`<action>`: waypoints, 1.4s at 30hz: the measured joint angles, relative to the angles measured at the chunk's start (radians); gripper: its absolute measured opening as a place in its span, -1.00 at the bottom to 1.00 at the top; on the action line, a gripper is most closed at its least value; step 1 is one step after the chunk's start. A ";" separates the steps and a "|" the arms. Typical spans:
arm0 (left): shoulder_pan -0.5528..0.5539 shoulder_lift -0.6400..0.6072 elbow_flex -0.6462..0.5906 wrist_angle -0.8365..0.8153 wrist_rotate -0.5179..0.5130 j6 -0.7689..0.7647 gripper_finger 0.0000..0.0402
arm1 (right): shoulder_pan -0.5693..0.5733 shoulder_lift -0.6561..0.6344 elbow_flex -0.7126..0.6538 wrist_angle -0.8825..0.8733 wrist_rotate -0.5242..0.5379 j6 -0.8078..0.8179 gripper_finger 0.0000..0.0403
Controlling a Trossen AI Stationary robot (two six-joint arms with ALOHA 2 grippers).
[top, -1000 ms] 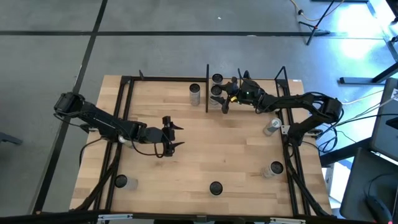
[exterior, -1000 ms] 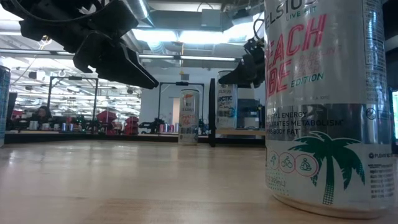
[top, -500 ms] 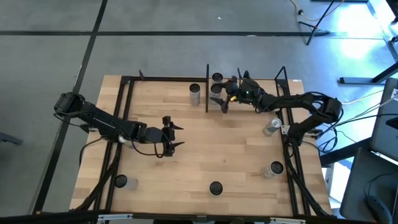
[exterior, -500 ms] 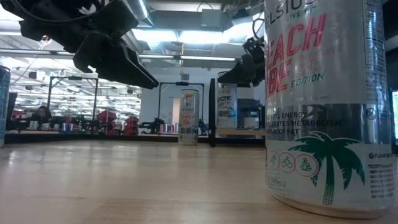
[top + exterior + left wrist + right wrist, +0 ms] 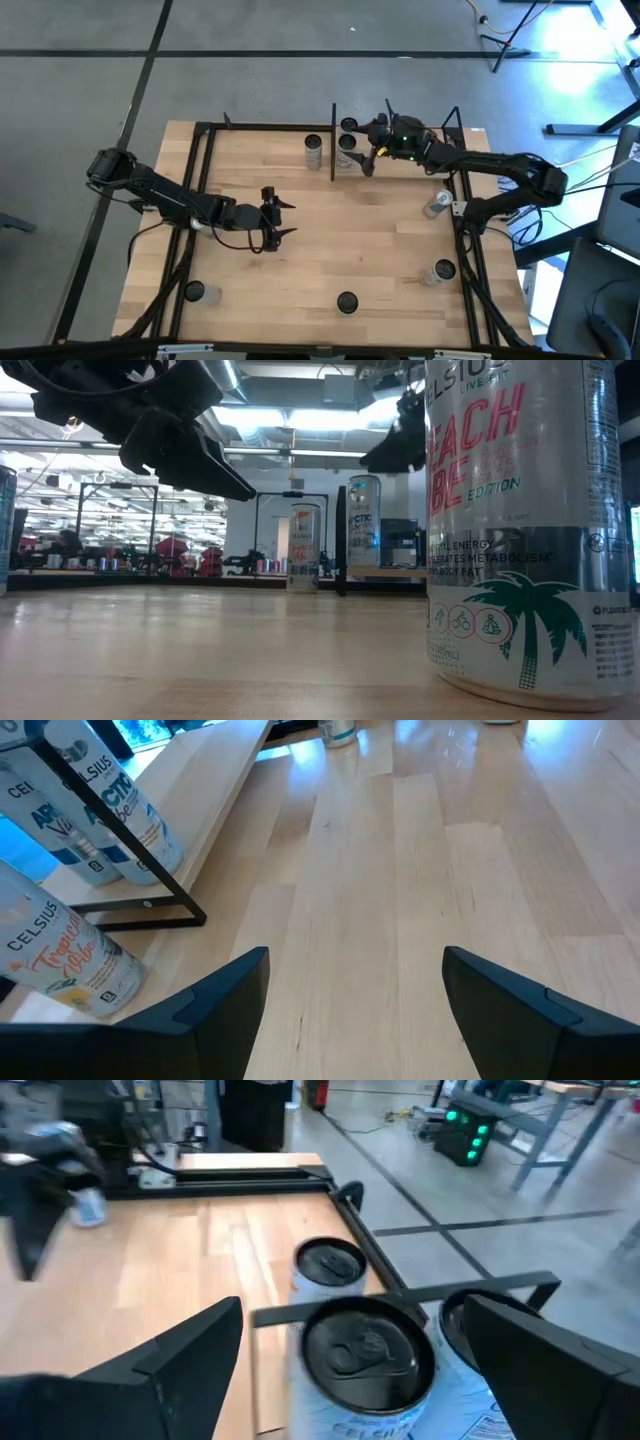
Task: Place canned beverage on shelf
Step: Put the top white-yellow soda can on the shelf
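Hovering right pincer (image 5: 371,150) open above shelved can (image 5: 347,144), shelf (image 5: 400,165) edge

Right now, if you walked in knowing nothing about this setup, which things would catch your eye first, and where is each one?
In the low view, a huge Celsius can fills the right foreground on the table. From above, the right gripper hangs open over the cans on the shelf at the table's far edge, near a standing can. The left gripper waits open mid-table.

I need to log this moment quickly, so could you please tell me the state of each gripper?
Left gripper: open, holding nothing, over the middle of the table.
Right gripper: open, empty, above a silver Celsius can on the narrow light-wood shelf.
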 joint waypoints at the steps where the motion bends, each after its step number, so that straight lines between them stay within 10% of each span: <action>1: 0.000 0.000 0.000 0.000 0.000 0.000 0.43 | 0.009 -0.021 0.009 -0.038 -0.005 0.000 0.82; 15: 0.000 0.050 0.000 0.137 0.140 0.012 0.43 | 0.487 -0.176 0.026 -0.297 -0.067 0.084 0.82; 21: 0.002 0.116 0.000 0.226 0.146 0.053 0.43 | 0.678 -0.109 -0.004 -0.300 0.174 0.116 0.82; 29: 0.009 0.165 0.000 0.313 0.180 0.055 0.43 | 0.819 0.005 -0.049 -0.233 0.167 0.236 0.82; 42: 0.043 0.172 0.000 0.333 0.108 0.028 0.43 | 0.865 0.075 -0.122 -0.128 0.502 0.265 0.82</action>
